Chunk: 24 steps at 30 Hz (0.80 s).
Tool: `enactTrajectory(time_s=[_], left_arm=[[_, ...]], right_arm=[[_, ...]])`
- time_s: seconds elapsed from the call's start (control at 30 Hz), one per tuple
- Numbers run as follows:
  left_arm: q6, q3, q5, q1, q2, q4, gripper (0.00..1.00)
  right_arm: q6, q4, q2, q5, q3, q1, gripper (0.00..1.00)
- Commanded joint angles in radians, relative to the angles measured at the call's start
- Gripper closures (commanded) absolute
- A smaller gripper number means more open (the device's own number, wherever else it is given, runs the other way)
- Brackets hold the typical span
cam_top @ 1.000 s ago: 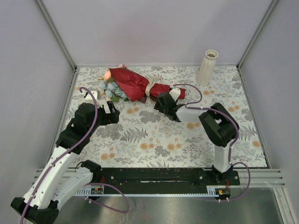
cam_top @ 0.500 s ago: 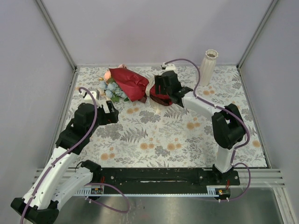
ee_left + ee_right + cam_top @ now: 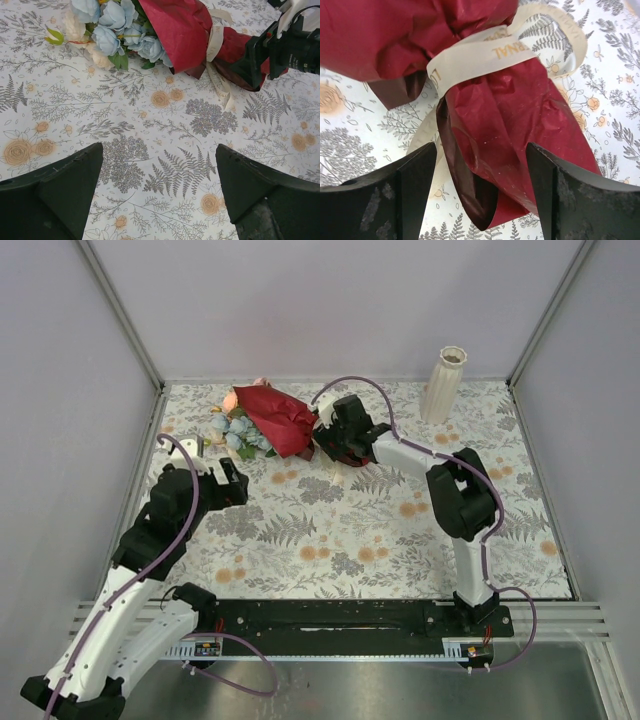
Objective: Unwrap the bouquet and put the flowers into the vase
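Unwrapping step, barely begun. Straddling the stem end of the dark red crinkled-paper bouquet [image 3: 285,420], which lies on the floral-print surface [image 3: 350,530], with right fingers [image 3: 395,200] spread and gripping nothing. Hovering short of its blooms with left fingers [image 3: 60,185] spread too. Probably calls next for pinching the cream ribbon [image 3: 485,55] and pulling it loose.

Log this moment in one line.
bouquet: wrapped, ribbon around it | left claw: open, near flowers, touching nothing | right claw: open, astride wrap beside ribbon | vase: upright, apart

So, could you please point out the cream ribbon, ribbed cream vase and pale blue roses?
cream ribbon [image 3: 485,55], right wrist view, printed band.
ribbed cream vase [image 3: 441,388], top external view, body.
pale blue roses [image 3: 115,15], left wrist view, bloom.
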<state>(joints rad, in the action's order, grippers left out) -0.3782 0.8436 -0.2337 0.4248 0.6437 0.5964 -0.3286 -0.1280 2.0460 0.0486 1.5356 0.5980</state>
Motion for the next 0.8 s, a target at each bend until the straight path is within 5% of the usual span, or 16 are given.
enactTrajectory(time_s=[0.0, 0.2, 0.5, 0.77], left_arm=[[-0.001, 0.003, -0.035, 0.003, 0.023, -0.038, 0.02], [-0.037, 0.018, -0.058, 0.003, 0.063, -0.006, 0.03], [-0.188, 0.026, 0.112, 0.002, 0.106, 0.052, 0.04], [-0.231, 0.014, 0.163, -0.001, 0.114, 0.063, 0.07]], right_arm=[[-0.125, -0.009, 0.032, -0.018, 0.07, -0.007, 0.21], [-0.128, 0.014, 0.046, -0.007, 0.069, -0.007, 0.4], [-0.035, 0.037, -0.098, -0.128, -0.041, 0.003, 1.0], [0.455, 0.161, -0.346, -0.352, -0.294, 0.048, 1.0]])
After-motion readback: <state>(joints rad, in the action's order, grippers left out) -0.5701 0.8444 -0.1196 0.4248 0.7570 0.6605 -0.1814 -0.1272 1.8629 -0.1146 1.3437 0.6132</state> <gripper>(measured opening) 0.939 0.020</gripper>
